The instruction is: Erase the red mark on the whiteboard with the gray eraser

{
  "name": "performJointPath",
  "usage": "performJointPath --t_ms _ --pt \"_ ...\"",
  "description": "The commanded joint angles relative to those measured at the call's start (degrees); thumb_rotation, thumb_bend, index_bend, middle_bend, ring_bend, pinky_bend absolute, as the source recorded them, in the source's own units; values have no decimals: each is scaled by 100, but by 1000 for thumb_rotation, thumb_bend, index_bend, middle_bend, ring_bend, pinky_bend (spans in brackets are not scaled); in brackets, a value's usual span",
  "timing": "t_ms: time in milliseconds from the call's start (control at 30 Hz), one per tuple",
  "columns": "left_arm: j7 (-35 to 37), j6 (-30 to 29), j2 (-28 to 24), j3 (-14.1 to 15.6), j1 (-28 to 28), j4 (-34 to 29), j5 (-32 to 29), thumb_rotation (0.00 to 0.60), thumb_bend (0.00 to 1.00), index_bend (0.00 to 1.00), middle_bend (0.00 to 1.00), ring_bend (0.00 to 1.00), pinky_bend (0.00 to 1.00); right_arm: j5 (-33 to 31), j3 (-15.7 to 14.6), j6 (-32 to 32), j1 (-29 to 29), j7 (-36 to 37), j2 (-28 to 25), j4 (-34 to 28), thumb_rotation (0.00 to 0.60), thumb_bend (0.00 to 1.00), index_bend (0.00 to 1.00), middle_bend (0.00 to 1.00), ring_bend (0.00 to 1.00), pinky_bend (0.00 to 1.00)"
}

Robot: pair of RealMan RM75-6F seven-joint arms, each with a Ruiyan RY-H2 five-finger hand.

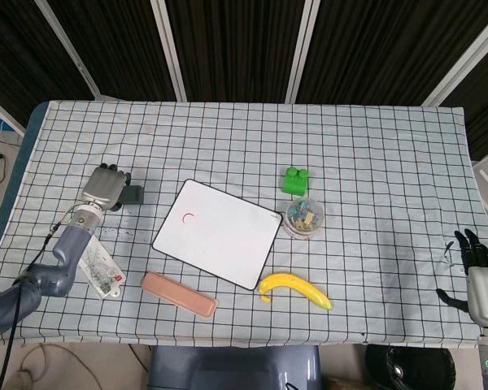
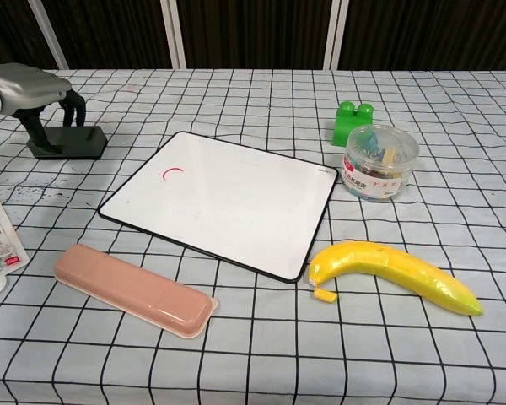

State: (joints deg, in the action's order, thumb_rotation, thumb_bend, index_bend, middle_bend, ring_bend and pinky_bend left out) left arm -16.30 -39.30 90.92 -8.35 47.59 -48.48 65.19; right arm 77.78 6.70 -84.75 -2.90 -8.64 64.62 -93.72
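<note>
I look down on a table (image 1: 374, 146) covered edge to edge by a white cloth (image 1: 228, 130) printed with a black grid; the cloth hangs slightly over the near edge. Behind the table stands a wall of dark ribbed panels (image 1: 236, 45) divided by slanting pale metal bars (image 1: 169, 49). Even overhead light leaves only soft shadows. Below the near edge I see a grey-blue seat or base (image 1: 232, 370) and light floor (image 1: 65, 366).

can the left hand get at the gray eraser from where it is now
Probably yes. The left hand is already right over the eraser, its fingers reaching down around it, and nothing stands between them. Whether it actually grips it yet is hard to tell.
</note>
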Motion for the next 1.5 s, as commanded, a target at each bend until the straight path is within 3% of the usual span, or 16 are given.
performJointPath --t_ms 33,167,600,800,1100,1267,1500 --pt "5 -10 12 -14 9 2 -4 600 181 404 432 232 270 -5 -3 7 -1 -10 0 -1 600 30 0 84 168 183" --pt "-48 -20 28 -2 19 34 6 600 260 446 483 277 306 -12 2 3 -1 -11 -3 -8 600 30 0 84 168 183" --pt "-94 -84 -54 -63 19 -32 -42 600 274 457 488 281 314 0 2 -11 1 -6 -2 -17 600 29 0 84 168 183" --pt "-120 -391 -534 -196 20 -928 43 600 279 457 486 281 314 11 0 -23 5 4 -6 -26 600 30 0 84 168 183" --pt "-858 -628 -1261 -376 167 -2585 -128 600 277 451 480 278 314 8 8 -19 1 32 -9 -26 600 30 0 84 168 183" --pt "-1818 -681 -1474 -456 433 -3486 -704 600 277 453 481 278 314 34 0 -35 5 35 -6 -23 600 30 0 84 168 183" --pt "-2776 -818 -1109 -514 891 -3653 -1797 600 277 453 484 277 314 39 -6 -48 15 34 -2 -24 600 30 0 84 168 183"
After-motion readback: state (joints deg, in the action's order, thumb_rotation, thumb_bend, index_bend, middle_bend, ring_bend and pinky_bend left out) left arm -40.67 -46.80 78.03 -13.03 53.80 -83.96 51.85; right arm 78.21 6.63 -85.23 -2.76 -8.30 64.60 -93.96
